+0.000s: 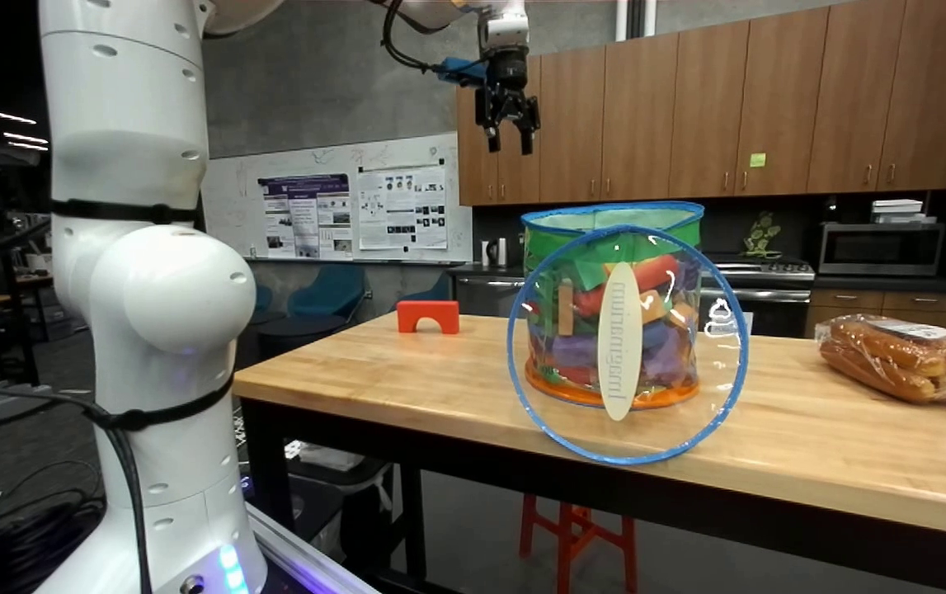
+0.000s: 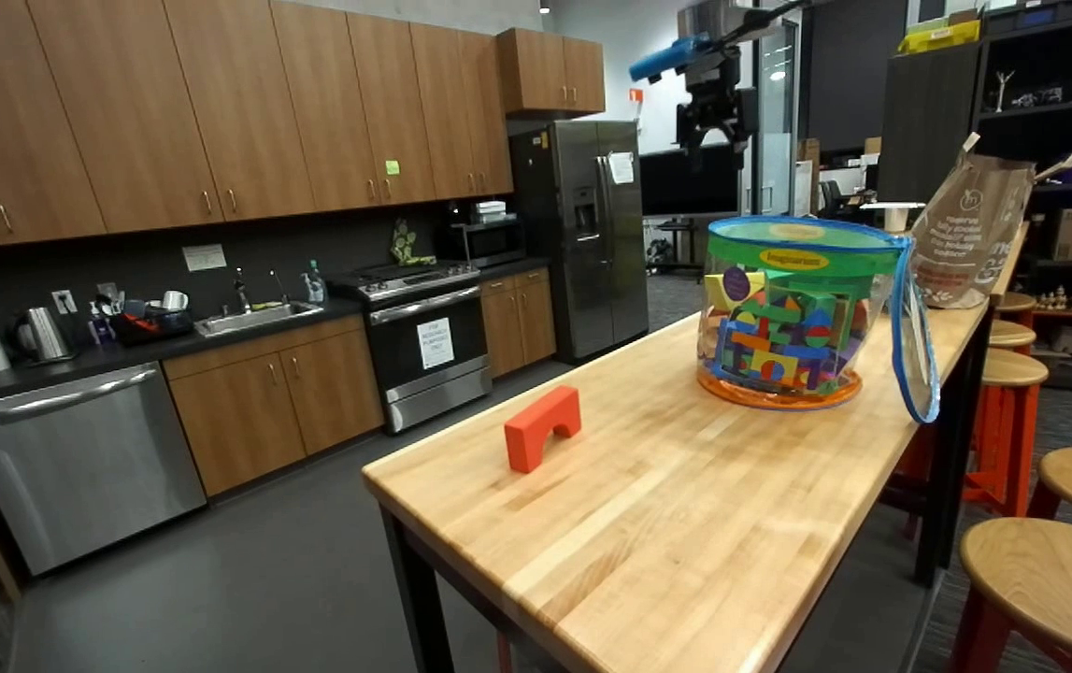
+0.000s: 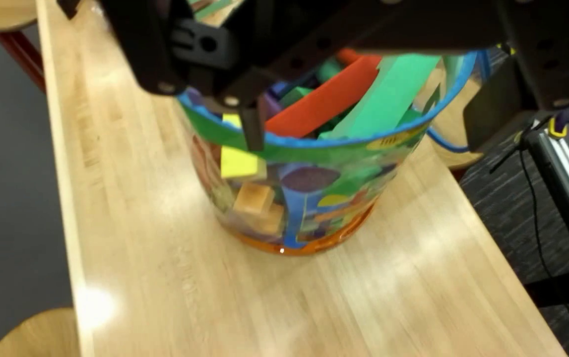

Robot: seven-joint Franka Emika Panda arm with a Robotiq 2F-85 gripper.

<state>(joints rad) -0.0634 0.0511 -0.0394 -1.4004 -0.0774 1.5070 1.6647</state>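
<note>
My gripper (image 1: pixel 510 145) hangs high above the table with its fingers spread and nothing between them, as an exterior view (image 2: pixel 715 157) also shows. Below it stands a clear round tub (image 2: pixel 783 327) with a blue rim, green band and orange base, full of coloured blocks. In the wrist view the gripper (image 3: pixel 365 134) spans the tub's mouth, where a long red block (image 3: pixel 321 101) and a teal block (image 3: pixel 388 101) lie on top. The tub's clear lid (image 1: pixel 619 346), blue-edged, hangs down its side. A red arch block (image 2: pixel 536 425) stands upright on the table, apart from the tub.
The wooden table (image 2: pixel 666 523) bears everything. Bagged bread (image 1: pixel 910 355) lies beyond the tub in an exterior view, and a brown paper bag (image 2: pixel 970 229) stands behind it. Stools (image 2: pixel 1050 570) line one long side. The white arm's base (image 1: pixel 210 543) stands beside the table.
</note>
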